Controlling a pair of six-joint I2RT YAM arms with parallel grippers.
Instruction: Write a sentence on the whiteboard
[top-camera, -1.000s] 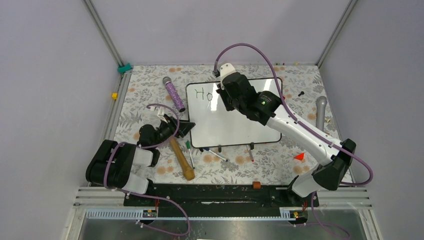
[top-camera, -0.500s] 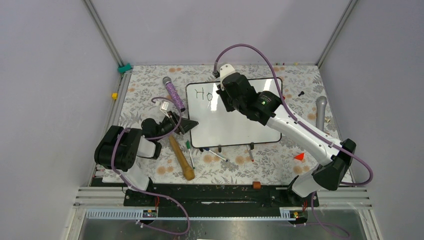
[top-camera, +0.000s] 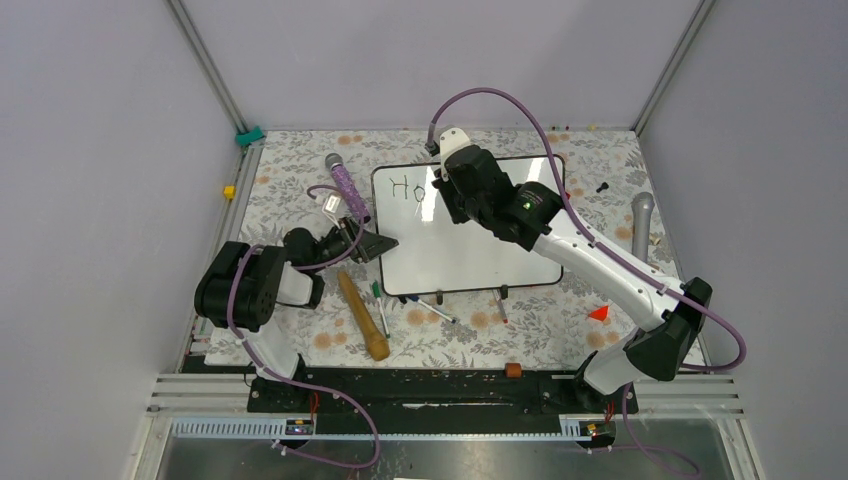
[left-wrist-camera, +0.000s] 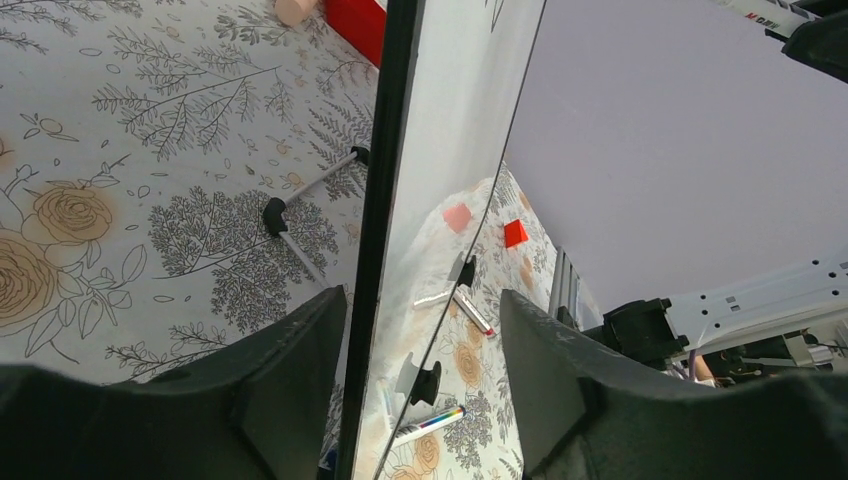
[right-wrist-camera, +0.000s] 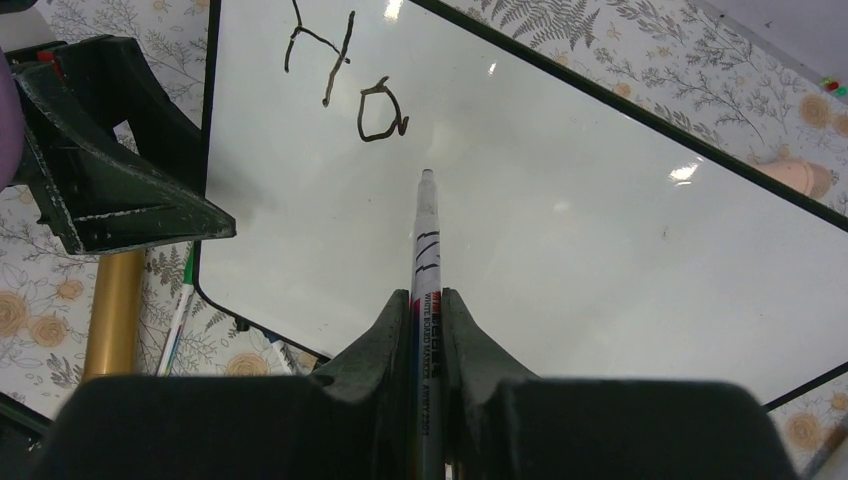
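1. A large glossy white rectangular whiteboard with a thin black frame (top-camera: 470, 255) is seen propped up near the middle of a table covered in a grey floral print (top-camera: 290, 190), its two small black feet at the near edge.
2. The sentence (right-wrist-camera: 345, 85) is found at the board's upper left corner, where only the dark handwritten letters "Ho" can be read.
3. A slim white whiteboard marker with printed lettering (right-wrist-camera: 424, 240) is pinched between the pressed-together fingers of the right gripper (right-wrist-camera: 428, 300). Its tip is pointed at the board just below the "o"; whether the tip touches the surface cannot be told.
4. The left gripper (left-wrist-camera: 420, 300) is held at the board's left edge with its fingers spread. The black frame is seen between them, close beside one finger and apart from the other.
5. A golden-brown wooden cylinder (top-camera: 363, 316) is laid on the table near the board's near left corner.
6. A purple microphone with a grey head (top-camera: 348, 190) is laid just beside the board's left edge, toward the far side.
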